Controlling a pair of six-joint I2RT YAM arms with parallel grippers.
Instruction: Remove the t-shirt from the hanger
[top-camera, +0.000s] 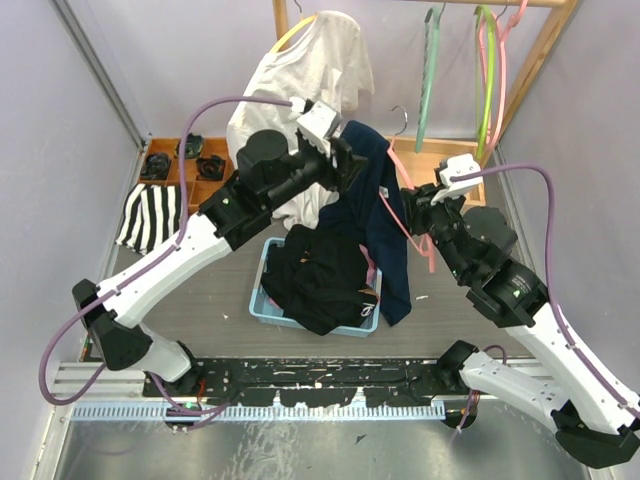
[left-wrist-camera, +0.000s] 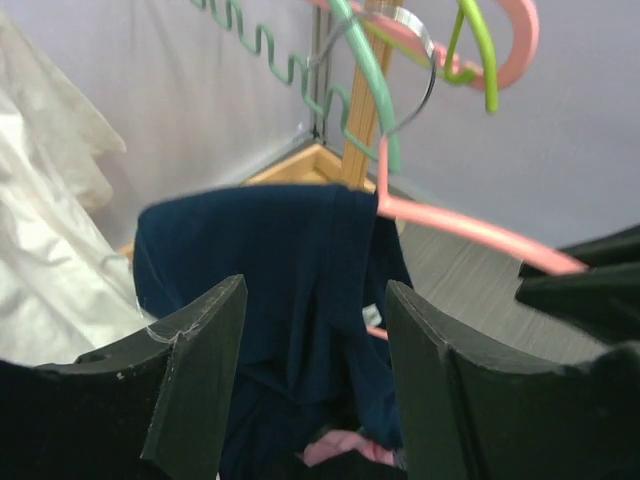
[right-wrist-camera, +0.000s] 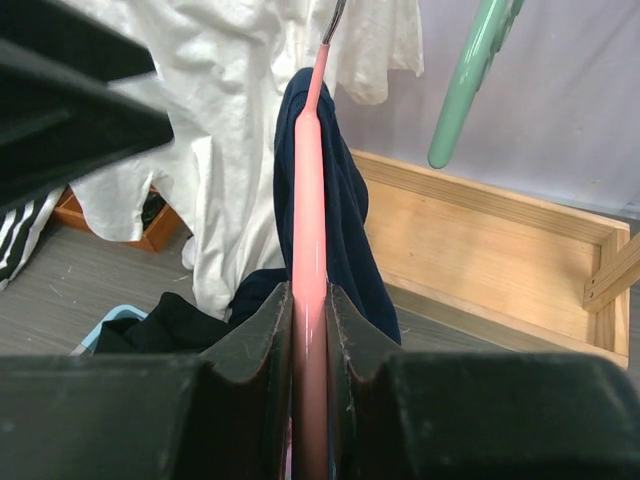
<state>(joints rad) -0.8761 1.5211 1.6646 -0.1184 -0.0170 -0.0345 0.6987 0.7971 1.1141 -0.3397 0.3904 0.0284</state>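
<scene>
Stretching out between lavender walls (top-camera: 200, 60), a grey wood-grain bench (top-camera: 200, 300) carries a wooden rack (top-camera: 545, 50) at the back, where a white shirt (top-camera: 310, 70) hangs. A striped cloth (top-camera: 150, 215) lies at the left edge. Near the middle of the bench sits a blue basket (top-camera: 262, 290) with a black garment (top-camera: 320, 280) heaped in it and spilling over its front rim. Above the basket's right side, the navy t-shirt (top-camera: 375, 190) is draped over the pink hanger (top-camera: 400, 220), its lower part trailing down by the basket. The right arm reaches in from the right, and the right tool (right-wrist-camera: 310, 295) is clamped on the hanger's pink bar. The left arm stretches up and across from the left; the left tool (left-wrist-camera: 315, 290) faces the shirt's upper fold with its jaws spread, gripping nothing.
</scene>
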